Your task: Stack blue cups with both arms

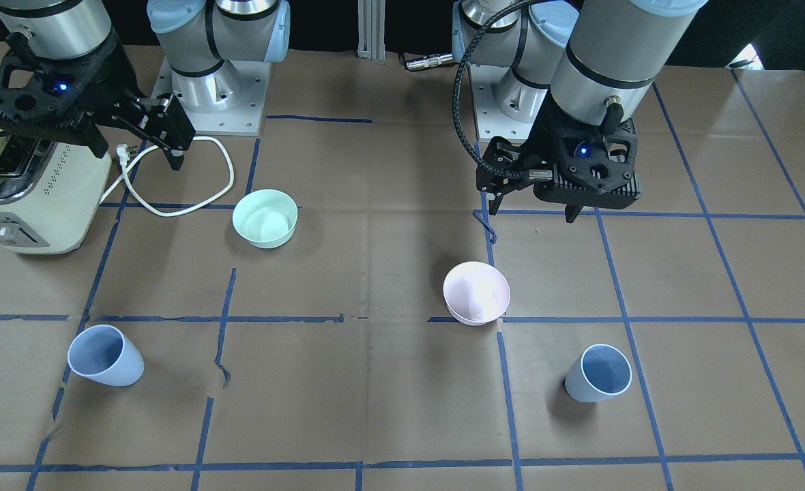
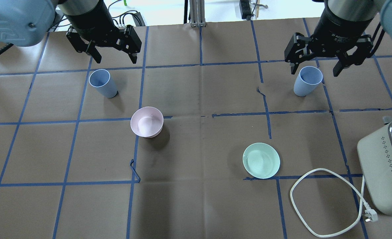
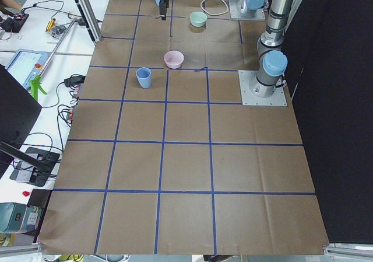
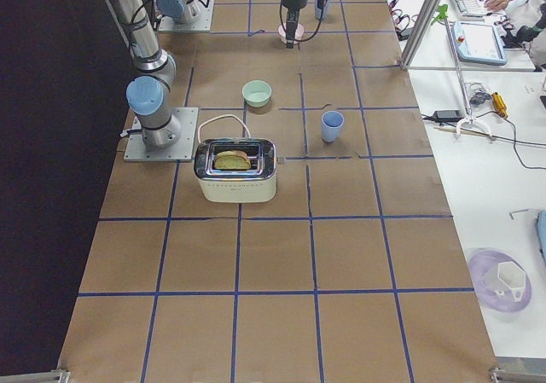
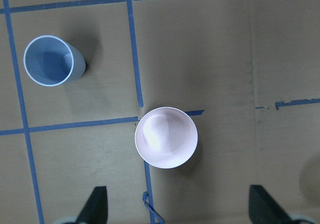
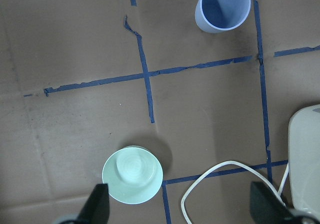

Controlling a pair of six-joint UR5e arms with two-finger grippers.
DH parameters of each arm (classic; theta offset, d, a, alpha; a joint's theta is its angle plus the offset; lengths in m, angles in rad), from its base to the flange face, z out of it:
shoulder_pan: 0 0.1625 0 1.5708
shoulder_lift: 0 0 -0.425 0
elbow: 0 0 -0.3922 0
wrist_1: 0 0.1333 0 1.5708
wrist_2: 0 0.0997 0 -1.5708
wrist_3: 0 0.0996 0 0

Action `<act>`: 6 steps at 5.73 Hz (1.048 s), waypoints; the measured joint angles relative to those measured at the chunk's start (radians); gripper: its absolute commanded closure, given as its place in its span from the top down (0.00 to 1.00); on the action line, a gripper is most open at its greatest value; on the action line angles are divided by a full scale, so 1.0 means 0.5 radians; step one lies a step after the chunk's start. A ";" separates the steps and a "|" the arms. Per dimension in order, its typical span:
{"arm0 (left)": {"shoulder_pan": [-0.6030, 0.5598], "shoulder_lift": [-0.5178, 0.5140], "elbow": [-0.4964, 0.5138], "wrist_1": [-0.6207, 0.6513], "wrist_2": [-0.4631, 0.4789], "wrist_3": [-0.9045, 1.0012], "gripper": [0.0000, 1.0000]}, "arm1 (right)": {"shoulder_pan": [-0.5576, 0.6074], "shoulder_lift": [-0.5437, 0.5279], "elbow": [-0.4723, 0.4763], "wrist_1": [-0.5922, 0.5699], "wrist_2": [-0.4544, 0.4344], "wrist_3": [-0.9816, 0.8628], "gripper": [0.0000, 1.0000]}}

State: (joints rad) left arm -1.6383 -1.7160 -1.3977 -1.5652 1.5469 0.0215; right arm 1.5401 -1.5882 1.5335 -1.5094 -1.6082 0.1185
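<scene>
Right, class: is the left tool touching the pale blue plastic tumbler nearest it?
Apart. In the left wrist view the left tool shows its fingertips at the bottom edge, with bare table between them and the pale blue plastic tumbler at upper left.

Small white lettering on the black wrist collar (image 2: 338, 32) of the right arm (image 1: 54, 27) seems to begin "2F", the rest too blurred. The blue joint cap (image 2: 13, 20) of the left arm (image 1: 607, 61) bears an embossed, unreadable logo.
</scene>
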 measured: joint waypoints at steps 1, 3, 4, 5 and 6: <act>0.043 -0.010 -0.020 0.006 -0.001 0.014 0.99 | 0.000 0.001 0.001 0.001 0.001 0.000 1.00; 0.183 -0.116 -0.153 0.180 0.004 0.101 0.98 | 0.000 0.001 0.005 0.003 0.001 -0.001 1.00; 0.241 -0.207 -0.223 0.388 0.010 0.164 0.98 | 0.000 0.002 0.009 -0.002 0.000 -0.008 1.00; 0.292 -0.298 -0.257 0.574 0.013 0.241 0.98 | -0.023 0.013 0.010 -0.026 -0.006 -0.059 1.00; 0.334 -0.385 -0.270 0.706 0.014 0.306 0.98 | -0.127 0.039 0.008 -0.096 -0.009 -0.196 1.00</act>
State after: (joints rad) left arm -1.4714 -1.9082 -1.5328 -1.2121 1.5537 0.1744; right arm 1.4768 -1.5690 1.5376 -1.5574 -1.6125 0.0206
